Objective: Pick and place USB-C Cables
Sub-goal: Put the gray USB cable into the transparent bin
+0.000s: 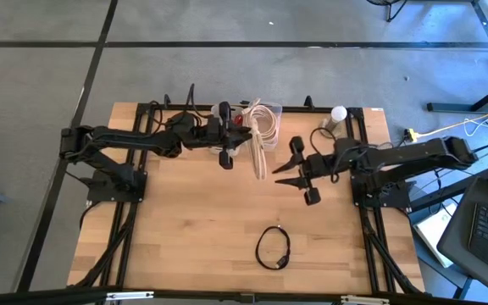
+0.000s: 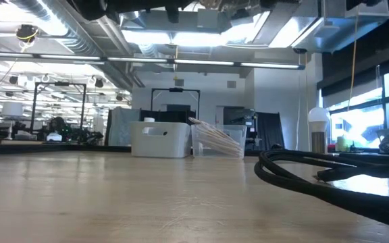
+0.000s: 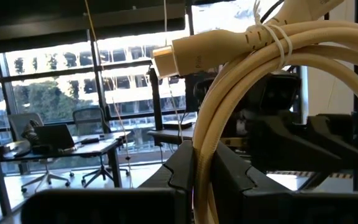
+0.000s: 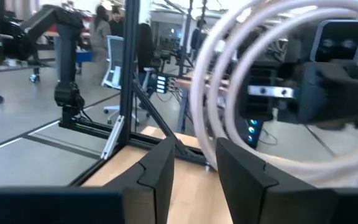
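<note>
Aloft, cream cable coil pinched between left gripper fingers.

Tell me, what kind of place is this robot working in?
Probably a robotics lab in an open-plan office. A wooden table carries two arms, the left claw lifting a cream cable. Behind stand desks with office chairs and large windows.

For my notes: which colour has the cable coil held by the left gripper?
Cream-white cable coil; the left wrist view shows it best.

High view looks straight down on the whole worktop. Low view sits at surface level, facing the room. Both wrist views closely share the cream cable.
</note>
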### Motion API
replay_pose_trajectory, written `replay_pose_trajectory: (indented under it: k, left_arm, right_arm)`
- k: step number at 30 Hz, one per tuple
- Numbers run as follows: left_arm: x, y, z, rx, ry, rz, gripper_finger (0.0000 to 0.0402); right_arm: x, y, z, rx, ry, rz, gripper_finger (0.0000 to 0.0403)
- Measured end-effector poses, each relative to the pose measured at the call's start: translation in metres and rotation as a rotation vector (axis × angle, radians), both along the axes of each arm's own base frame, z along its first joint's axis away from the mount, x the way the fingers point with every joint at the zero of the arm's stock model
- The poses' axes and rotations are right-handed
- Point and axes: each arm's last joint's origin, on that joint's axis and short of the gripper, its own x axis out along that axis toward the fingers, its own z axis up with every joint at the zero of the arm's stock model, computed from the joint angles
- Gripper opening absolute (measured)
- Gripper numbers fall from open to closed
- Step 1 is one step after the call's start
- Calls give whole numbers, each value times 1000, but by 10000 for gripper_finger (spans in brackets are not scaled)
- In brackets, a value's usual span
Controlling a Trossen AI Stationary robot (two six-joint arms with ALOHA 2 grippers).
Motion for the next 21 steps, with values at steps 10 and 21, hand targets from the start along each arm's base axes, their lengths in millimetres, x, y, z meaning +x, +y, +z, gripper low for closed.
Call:
replay_pose_trajectory:
  k: [10, 21]
  left_arm:
    - [5, 1, -8, -3, 26, 1, 26]
    - [7, 1, -8, -4, 14, -14, 24]
  right_arm:
    - [24, 3, -5, -40, -68, 14, 145]
    - [69, 7, 5, -47, -57, 17, 168]
